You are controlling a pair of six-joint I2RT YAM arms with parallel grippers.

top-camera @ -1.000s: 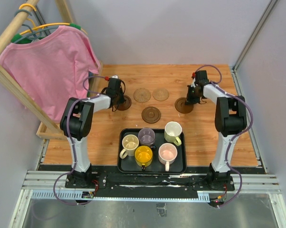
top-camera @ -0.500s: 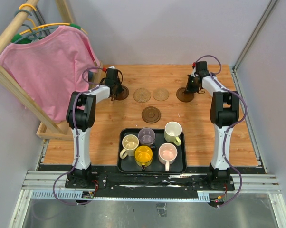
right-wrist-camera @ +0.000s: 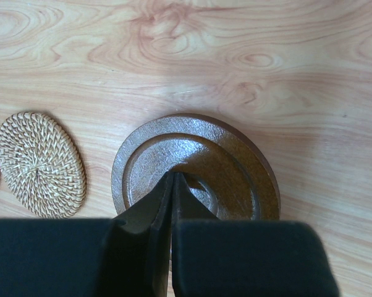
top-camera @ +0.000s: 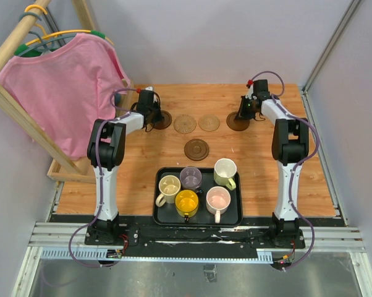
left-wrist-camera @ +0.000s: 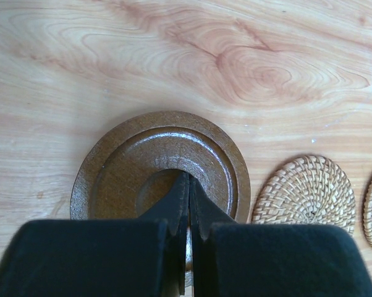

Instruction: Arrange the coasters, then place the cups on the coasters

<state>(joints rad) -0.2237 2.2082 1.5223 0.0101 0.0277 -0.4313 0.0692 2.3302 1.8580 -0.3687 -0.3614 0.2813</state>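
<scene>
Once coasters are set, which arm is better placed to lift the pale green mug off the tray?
Probably the right: the pale green mug sits in the tray at its far right corner, nearer the right pincer than the left pincer.

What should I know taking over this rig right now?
Left gripper: shut, tips on the far-left dark coaster.
Right gripper: shut, tips on the far-right dark coaster.
Two tan coasters lie between them; the third dark coaster lies alone, nearer the tray.
All five cups stand in the tray.
Done: four coasters roughly in a far row. Left: place the fifth, then set each cup on a coaster.
</scene>
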